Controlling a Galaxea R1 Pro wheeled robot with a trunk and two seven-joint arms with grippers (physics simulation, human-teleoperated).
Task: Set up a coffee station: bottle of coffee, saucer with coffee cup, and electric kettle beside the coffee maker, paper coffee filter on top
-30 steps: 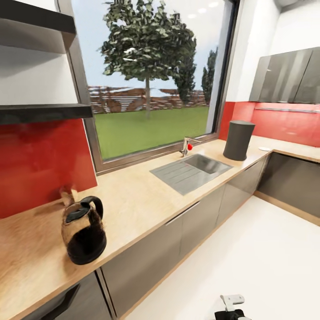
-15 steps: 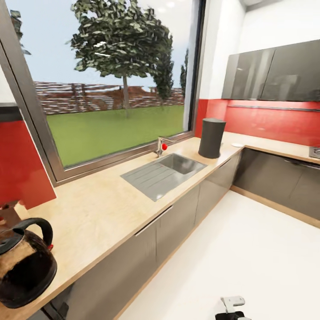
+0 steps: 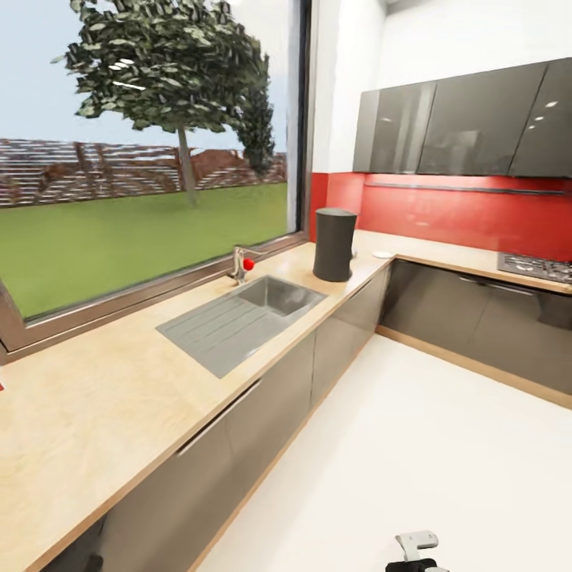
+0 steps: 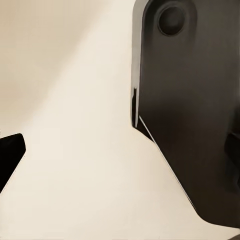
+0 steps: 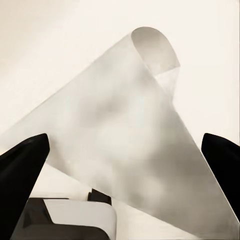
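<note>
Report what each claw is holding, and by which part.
The left claw holds nothing. The paper coffee filter sits between the spread fingers of the right claw; whether they grip it cannot be told.

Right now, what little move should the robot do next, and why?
Probably turn to search along the kitchen countertop for the coffee maker. The right gripper seems to hold the paper coffee filter, which belongs on that machine; ahead on the counter are a sink and a dark cylinder.
</note>
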